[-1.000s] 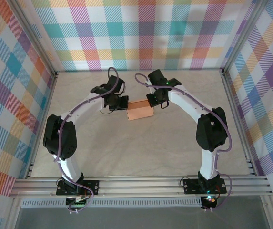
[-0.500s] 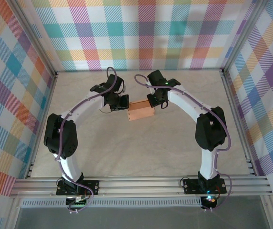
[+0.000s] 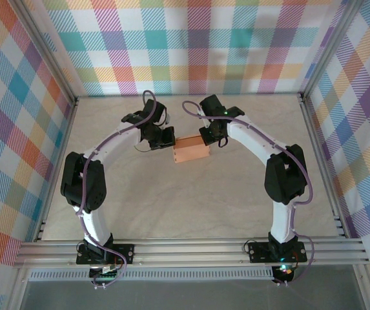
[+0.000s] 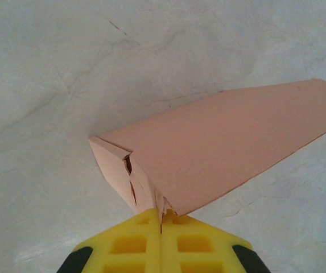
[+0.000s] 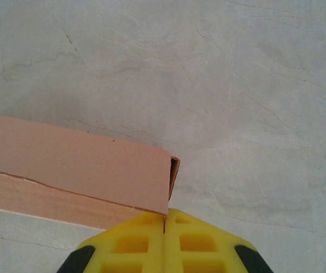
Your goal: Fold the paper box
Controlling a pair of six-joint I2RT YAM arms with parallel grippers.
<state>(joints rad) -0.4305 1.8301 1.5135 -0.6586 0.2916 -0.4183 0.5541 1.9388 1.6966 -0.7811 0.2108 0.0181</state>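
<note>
I am looking down on the pale marbled table (image 3: 191, 206), which is taking up most of the floor between the checked walls (image 3: 204, 45), with aluminium rails (image 3: 191, 248) running along its near edge. The left arm (image 3: 84, 187) and right arm (image 3: 285, 177) are curving inward from their bases and meeting over the far half of the table. They are leaving a wide bare stretch between them, and more open surface out to each side wall.

The paper box (image 3: 191, 150) is sitting between the two wrists, well apart from every wall and from the rails. It is lying as a small salmon-orange block, and I cannot tell what, if anything, it is holding.

The left pincer (image 4: 161, 219) is clenched on the box's left end, its yellow fingers (image 4: 128, 244) pressing together on a crumpled, split corner of card. The right pincer (image 5: 164, 219) is likewise clenched, nipping the corner edge of the box's right end, where a thin dark gap is showing behind the side wall.
</note>
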